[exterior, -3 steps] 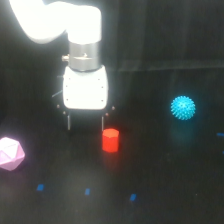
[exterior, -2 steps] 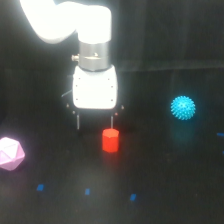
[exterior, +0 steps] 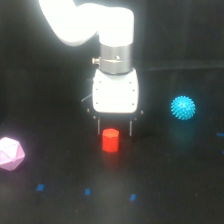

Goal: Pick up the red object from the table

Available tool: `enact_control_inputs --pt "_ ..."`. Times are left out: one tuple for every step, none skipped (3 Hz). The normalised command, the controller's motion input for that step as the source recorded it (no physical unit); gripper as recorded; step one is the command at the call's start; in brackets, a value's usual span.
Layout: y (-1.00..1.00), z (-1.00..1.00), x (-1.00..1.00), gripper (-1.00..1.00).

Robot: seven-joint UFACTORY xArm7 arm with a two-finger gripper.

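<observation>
I see the red object [exterior: 110, 139] as smooth, matt plastic on the dull black table [exterior: 60, 200]. The arm's white shell [exterior: 115, 93] looks glossy, with a brushed metal collar [exterior: 116, 59] above it. The cyan ball [exterior: 183, 107] is spiky and rough, the pink polyhedron [exterior: 10, 153] smooth-faced with a slight sheen

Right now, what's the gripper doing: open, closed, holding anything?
Gripper: open, holding nothing; its fingers flank the top of the red object, which is on the table.

Pincer [exterior: 114, 127] spread above red object [exterior: 110, 140] on table [exterior: 165, 175]; pink polyhedron [exterior: 10, 153], cyan ball [exterior: 183, 107] apart.
</observation>
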Motion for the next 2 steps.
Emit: enact_control_inputs --pt "-0.92 0.37 -0.37 0.52" --pt "-0.41 -0.84 0.13 -0.98"
